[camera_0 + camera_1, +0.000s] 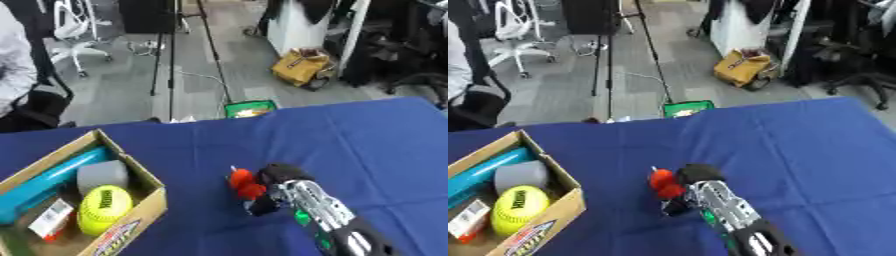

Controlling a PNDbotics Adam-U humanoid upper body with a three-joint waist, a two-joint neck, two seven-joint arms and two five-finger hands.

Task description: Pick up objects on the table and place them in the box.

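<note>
A small red object (244,183) lies on the blue table (367,135), just right of the cardboard box (149,200). My right hand (278,186) comes in from the lower right and sits over the red object, its dark fingers curled round it. Inside the box lie a long teal tube (52,181), a grey cup-like block (102,176), a yellow ball (103,207) and a small white-and-red packet (51,219). My left hand shows in neither view.
A small green thing (249,108) sits beyond the table's far edge. Past the table are a grey floor, stand poles, a white office chair (74,30) and a yellow bag (300,66). Bare blue cloth spreads to the right.
</note>
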